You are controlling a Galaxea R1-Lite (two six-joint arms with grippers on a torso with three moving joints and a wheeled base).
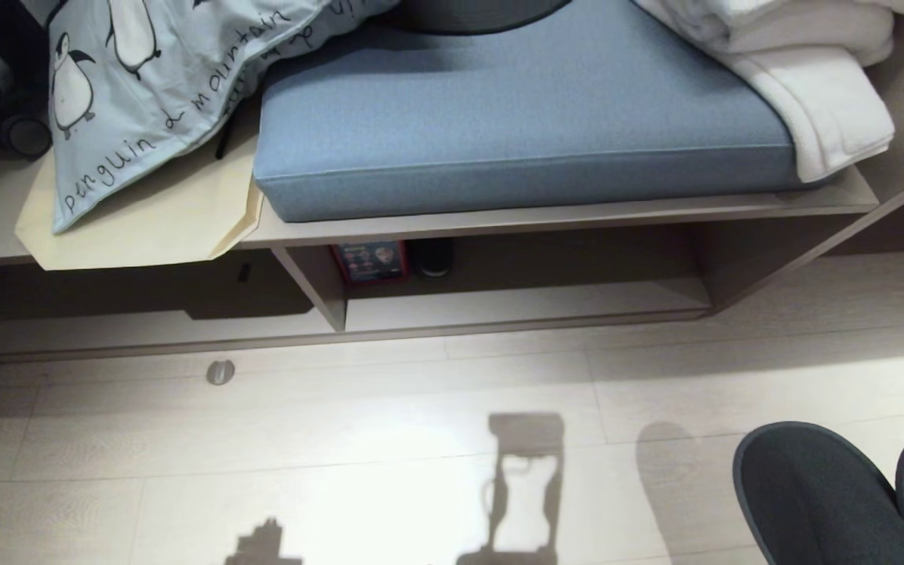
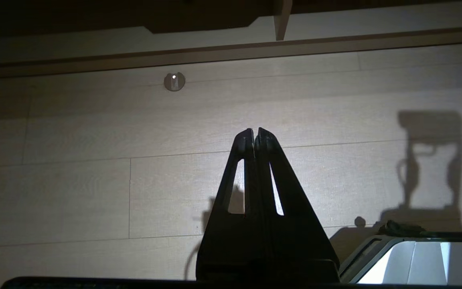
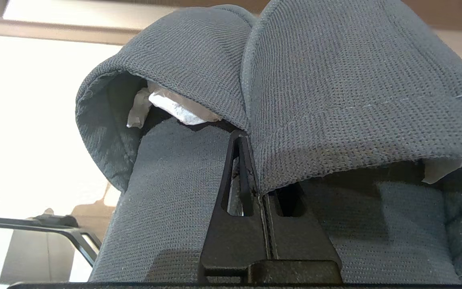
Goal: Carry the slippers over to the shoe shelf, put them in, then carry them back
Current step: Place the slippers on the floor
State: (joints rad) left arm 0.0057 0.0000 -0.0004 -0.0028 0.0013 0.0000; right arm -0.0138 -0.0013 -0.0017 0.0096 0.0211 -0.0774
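Note:
The two dark grey slippers (image 1: 821, 494) hang side by side above the floor at the bottom right of the head view. In the right wrist view my right gripper (image 3: 244, 138) is shut on the slippers (image 3: 335, 88), pinching their adjoining fabric edges; one finger is partly covered by cloth, and white paper stuffing shows inside them. The shoe shelf (image 1: 523, 302) is the low cubby under the bench, with a slanted divider (image 1: 318, 286). My left gripper (image 2: 254, 130) is shut on nothing, over bare floor, facing the shoe shelf's front edge (image 2: 231, 50).
A blue cushion (image 1: 515, 118), a penguin-print pillow (image 1: 146, 94) and white bedding (image 1: 813, 78) lie on the bench above the shelf. Inside the shelf stand a red box (image 1: 369, 260) and a small black rounded object (image 1: 431, 257). A round metal stud (image 1: 220, 372) sits on the floor.

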